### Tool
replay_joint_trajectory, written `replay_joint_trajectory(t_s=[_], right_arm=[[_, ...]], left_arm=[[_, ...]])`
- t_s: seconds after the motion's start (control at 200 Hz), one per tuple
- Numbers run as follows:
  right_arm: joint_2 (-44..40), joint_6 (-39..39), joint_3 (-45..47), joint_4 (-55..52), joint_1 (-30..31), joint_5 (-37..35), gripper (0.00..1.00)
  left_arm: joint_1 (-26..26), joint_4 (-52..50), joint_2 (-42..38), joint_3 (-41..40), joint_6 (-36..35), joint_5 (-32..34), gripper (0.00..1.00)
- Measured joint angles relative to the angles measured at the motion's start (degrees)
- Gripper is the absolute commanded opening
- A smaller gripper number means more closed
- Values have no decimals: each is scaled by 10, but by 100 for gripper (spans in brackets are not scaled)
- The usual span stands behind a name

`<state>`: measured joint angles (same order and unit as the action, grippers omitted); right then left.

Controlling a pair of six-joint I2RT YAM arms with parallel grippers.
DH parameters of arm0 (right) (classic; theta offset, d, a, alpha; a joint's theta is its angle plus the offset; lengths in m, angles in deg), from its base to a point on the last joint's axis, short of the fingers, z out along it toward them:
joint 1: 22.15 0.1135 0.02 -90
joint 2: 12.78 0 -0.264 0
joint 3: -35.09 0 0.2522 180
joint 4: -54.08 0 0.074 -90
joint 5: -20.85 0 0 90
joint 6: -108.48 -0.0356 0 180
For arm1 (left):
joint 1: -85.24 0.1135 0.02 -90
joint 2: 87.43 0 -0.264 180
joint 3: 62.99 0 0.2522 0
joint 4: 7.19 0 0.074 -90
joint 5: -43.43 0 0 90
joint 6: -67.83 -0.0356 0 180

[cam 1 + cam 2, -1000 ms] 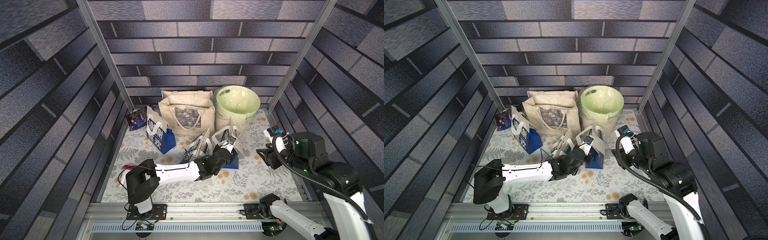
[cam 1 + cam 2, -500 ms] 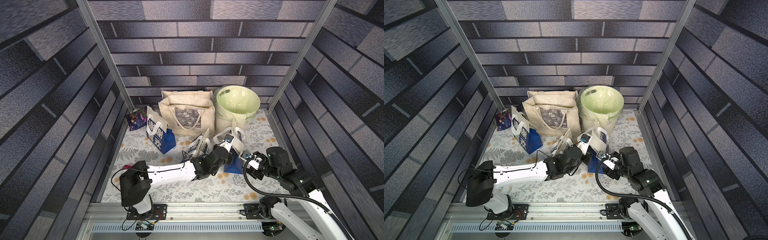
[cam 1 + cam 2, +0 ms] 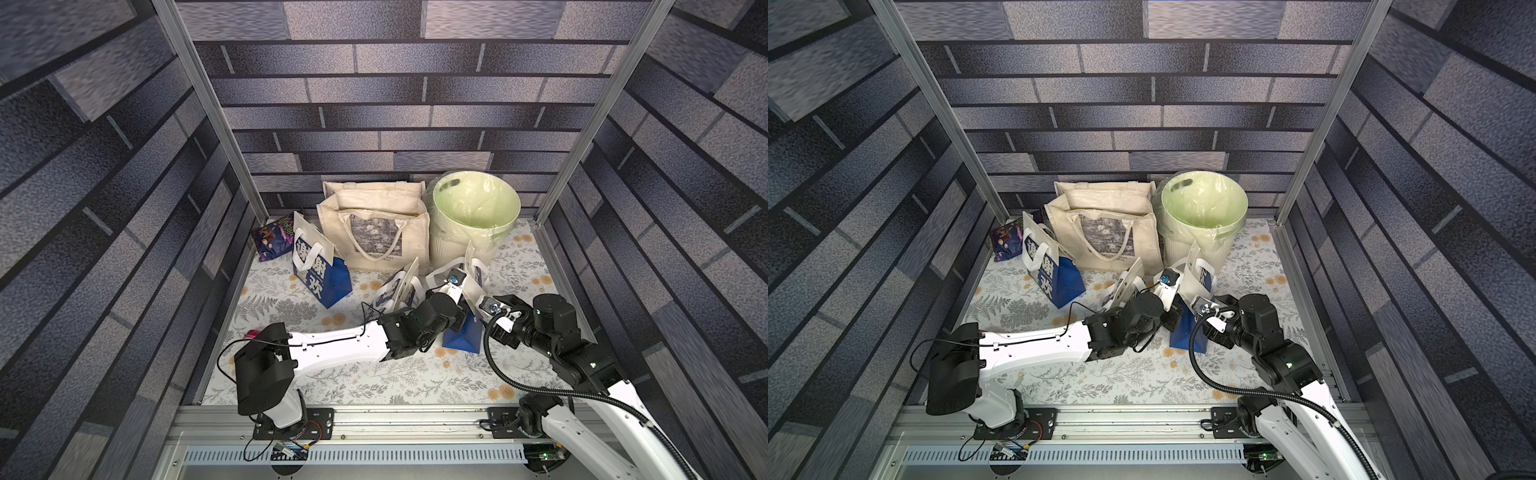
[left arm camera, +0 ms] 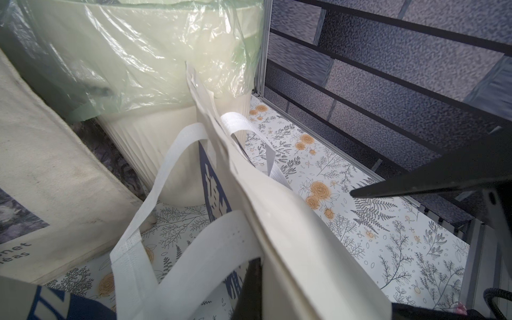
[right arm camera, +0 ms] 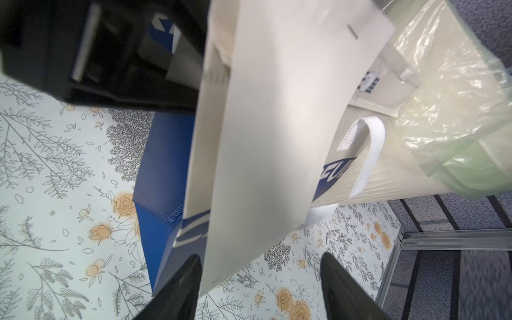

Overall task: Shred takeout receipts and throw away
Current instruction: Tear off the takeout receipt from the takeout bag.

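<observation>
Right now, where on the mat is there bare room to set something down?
Bare: the front strip between left arm and front rail; the patch between bin and right frame. Crowded: around the tote and paper bags.

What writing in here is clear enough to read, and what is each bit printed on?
"谢", "谢", "欢": large characters on the standing blue-and-white paper bag.
"…net", "…éas": canvas tote, cut off by the picture edge.
Blue lettering on the second paper bag by the bin: mostly hidden, unreadable.
Purple snack packet: print too blurred.

receipt [image 5: 263, 124]: 1 | paper bags [image 3: 322, 274]: 3 | canvas tote [image 3: 374, 237]: 1 | bin [image 3: 446, 249]: 1 | snack packet [image 3: 270, 243]: 1
</observation>
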<state>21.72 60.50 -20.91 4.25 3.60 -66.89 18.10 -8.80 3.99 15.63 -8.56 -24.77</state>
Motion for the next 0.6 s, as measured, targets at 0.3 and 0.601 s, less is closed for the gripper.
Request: replay_joint_trajectory(t_s=[0.3,0.601], right_arm=[[2,-34,0,50,0,6,49],[5,-56,0,79,0,30,30]], left_arm=[[0,-5,0,1,4,-4,0],[0,-19,-1,8,4,-4,0]])
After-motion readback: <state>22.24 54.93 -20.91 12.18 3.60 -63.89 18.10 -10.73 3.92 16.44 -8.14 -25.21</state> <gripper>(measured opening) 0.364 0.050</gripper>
